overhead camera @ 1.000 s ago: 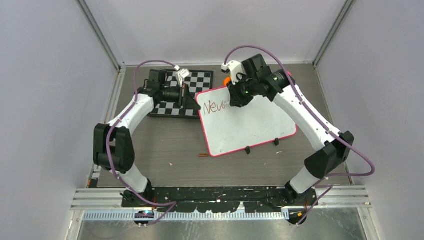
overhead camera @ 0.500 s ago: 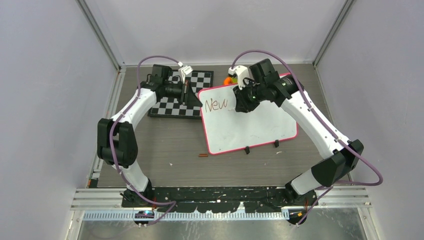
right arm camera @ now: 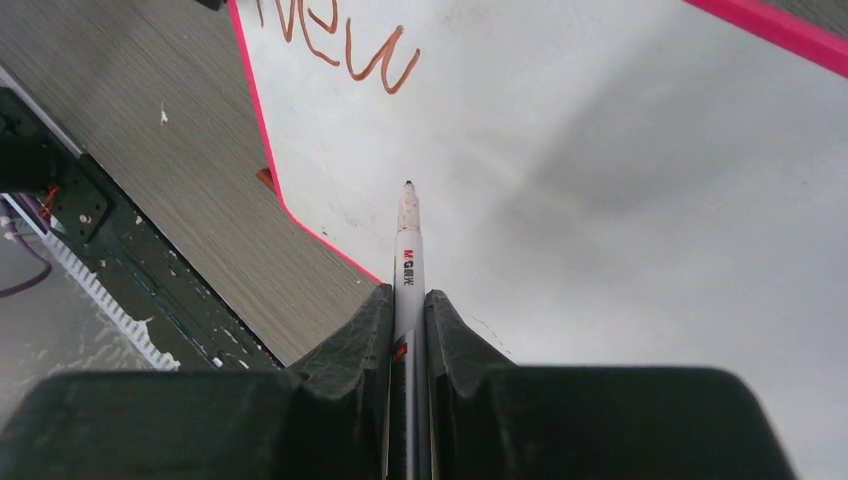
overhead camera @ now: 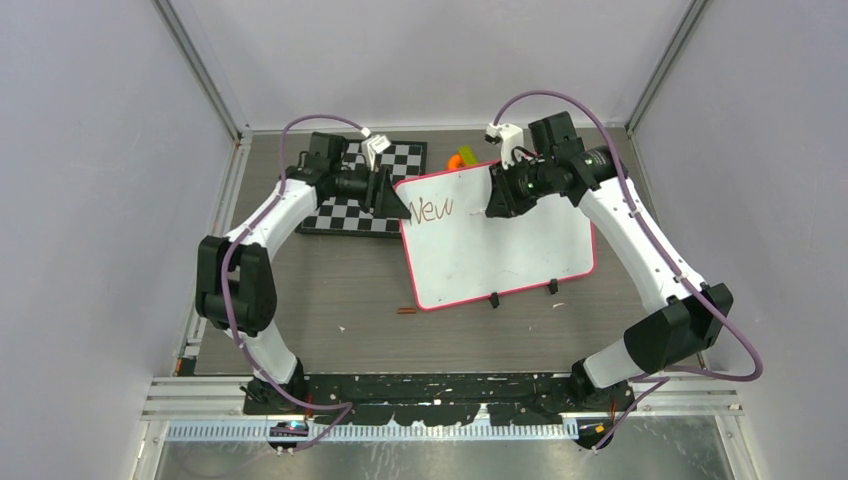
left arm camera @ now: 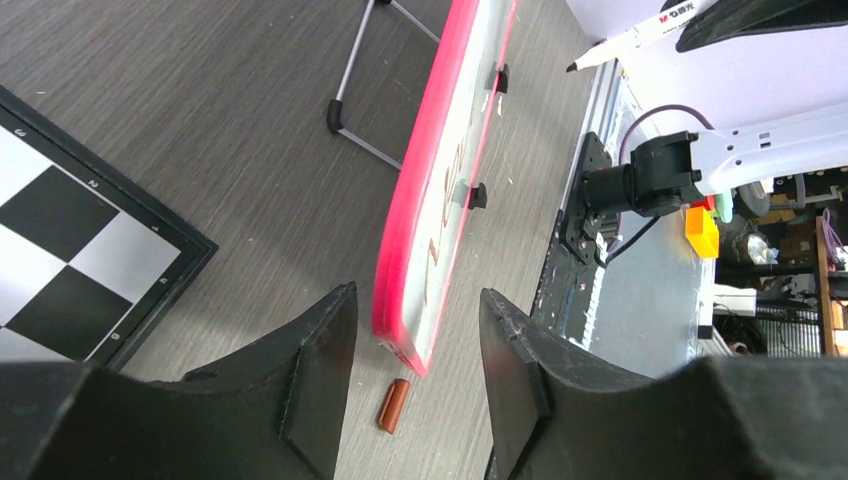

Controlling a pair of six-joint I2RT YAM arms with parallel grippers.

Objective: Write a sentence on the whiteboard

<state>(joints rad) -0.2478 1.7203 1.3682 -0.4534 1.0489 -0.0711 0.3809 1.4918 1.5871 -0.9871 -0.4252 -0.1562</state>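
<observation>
On the table [overhead camera: 330, 290], the whiteboard [overhead camera: 500, 250] bears the sentence [overhead camera: 432, 209], reading only "New"; right of it my right fingers [right arm camera: 362, 335] pinch a marker [right arm camera: 408, 262]; my left fingers [left arm camera: 318, 350] stand spread astride the whiteboard's rim.

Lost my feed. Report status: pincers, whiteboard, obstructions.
Left pincer open, straddling whiteboard corner. Right pincer shut on marker, tip beyond the writing. Sentence reads only "New". Small brown cap on table, not blocking.
</observation>
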